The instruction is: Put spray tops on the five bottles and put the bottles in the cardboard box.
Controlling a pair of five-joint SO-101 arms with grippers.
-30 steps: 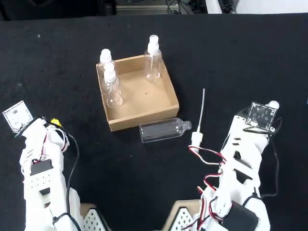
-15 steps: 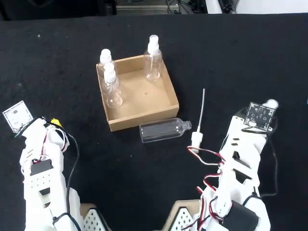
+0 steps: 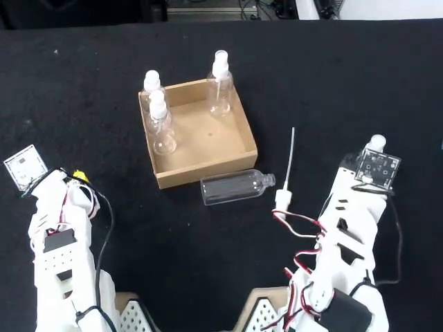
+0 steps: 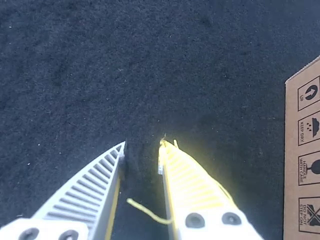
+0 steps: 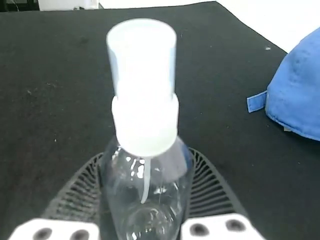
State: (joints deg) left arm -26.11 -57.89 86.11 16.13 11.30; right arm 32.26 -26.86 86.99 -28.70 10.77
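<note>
- Black table [image 3: 346, 83]
- Brown box [image 3: 208, 166], black symbols printed on its side
- Clear bottle [image 5: 145, 200] with a white spray top [image 5: 142, 85]
- One white and one yellow side, both ribbed, on the left gripper [image 4: 142, 146]
- Blue cap [image 5: 295, 95]

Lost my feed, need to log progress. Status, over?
Left gripper open over table. Right gripper shut on capped bottle. Three capped bottles in cardboard box; uncapped bottle, loose spray top lying beside it. Nothing blocking.

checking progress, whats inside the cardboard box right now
Three spray-topped bottles stand upright in the cardboard box, two along one side wall, one at a far corner. The near wall hides a strip of the floor behind it.
</note>
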